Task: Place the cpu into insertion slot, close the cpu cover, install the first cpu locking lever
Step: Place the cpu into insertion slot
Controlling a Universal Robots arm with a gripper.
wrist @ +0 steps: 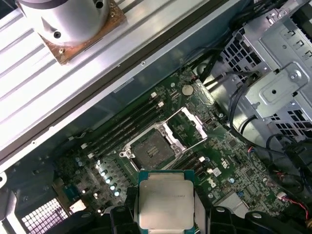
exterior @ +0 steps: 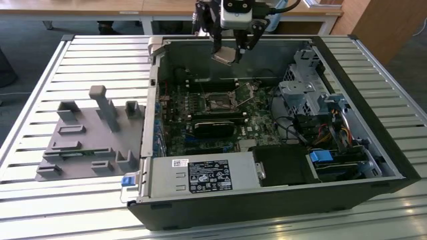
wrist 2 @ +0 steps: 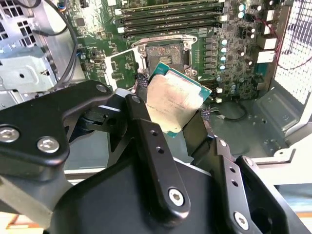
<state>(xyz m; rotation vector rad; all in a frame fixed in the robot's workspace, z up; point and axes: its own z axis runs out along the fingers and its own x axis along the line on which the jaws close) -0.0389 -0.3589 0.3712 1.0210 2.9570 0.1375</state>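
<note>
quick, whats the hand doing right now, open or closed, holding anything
hand: closed on the cpu, gripping it by its edges and holding it clear of the insertion slot, not yet placed.

The tool grips the cpu, apart from the uncovered insertion slot and swung-open cpu cover

Place: robotics lab, computer-assembly bench. Evidence, listed from where I hang:

1. Slatted metal worktable, bare ribs, industrial make.
2. Desktop tower case laid on its side, panel off; motherboard, power supply and drive cage exposed.
3. Grey moulded parts fixture with slots and posts, on the table, at the exterior view's left of the case.
4. My gripper, a robot's, black-fingered, above the case.
5. Wooden-topped desks on white legs beyond the table, office-style.
</note>
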